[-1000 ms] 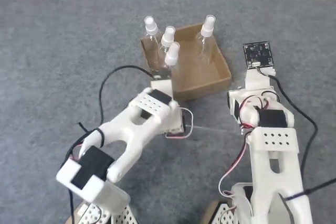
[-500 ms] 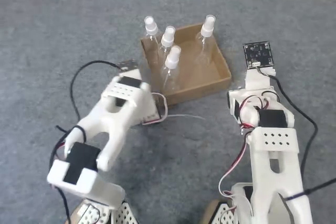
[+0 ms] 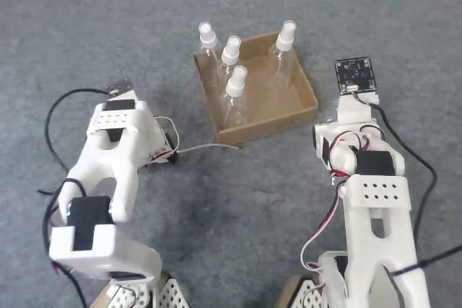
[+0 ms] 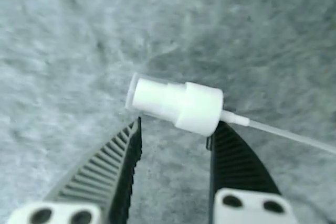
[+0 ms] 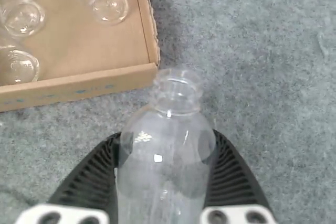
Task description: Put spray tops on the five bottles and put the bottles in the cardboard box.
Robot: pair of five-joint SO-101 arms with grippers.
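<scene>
High view has four capped bottles [image 3: 234,99] in the cardboard box [image 3: 267,126] at upper middle; the left end effector [image 4: 176,128] is open at the last spray top [image 4: 181,103] on the table, the right end effector [image 5: 167,148] clamps the uncapped bottle [image 5: 169,114].

The widest free stretch of bench [image 3: 238,200] lies between the two arms, in front of the cardboard box [image 3: 268,126]. Only a thin dip tube [image 3: 213,148] crosses it, running from the spray top [image 4: 178,106] lying at the open left tool [image 4: 176,127]. Inside the box, four capped bottles [image 3: 234,99] crowd the far and left sides, and the near right floor is bare. The uncapped bottle [image 5: 176,85] clamped in the right tool [image 5: 167,139] stands just outside the box's near right corner, blocking that approach.
</scene>
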